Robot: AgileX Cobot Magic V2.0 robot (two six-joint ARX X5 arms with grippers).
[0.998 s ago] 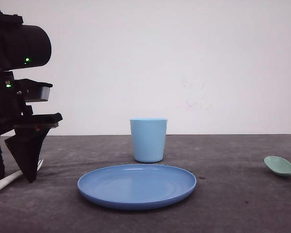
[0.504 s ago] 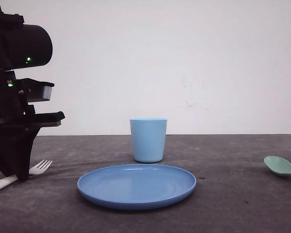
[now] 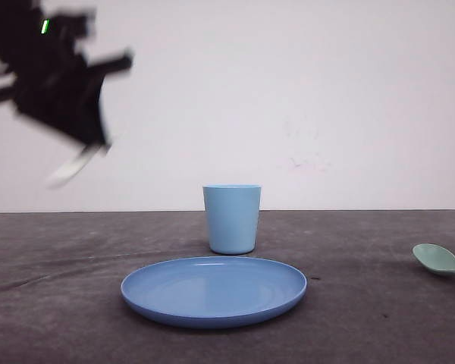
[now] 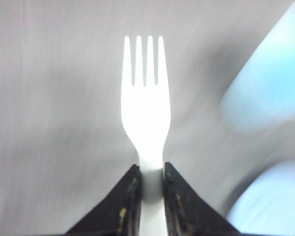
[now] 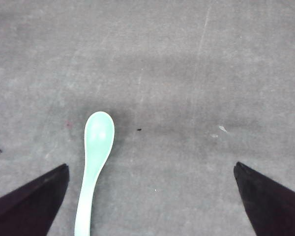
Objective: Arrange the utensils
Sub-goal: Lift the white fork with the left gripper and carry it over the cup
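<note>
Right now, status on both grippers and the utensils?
Left gripper shut on fork, raised. Right gripper open above spoon, spoon on table. Nothing in the way.

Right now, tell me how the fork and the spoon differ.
The fork is white with four tines; the spoon is pale mint green with an oval bowl. The fork is clamped by its handle in the left pincer and raised well above the table; the spoon lies flat on the table between the fingers of the open right pincer, untouched. Both look like small plastic utensils.
</note>
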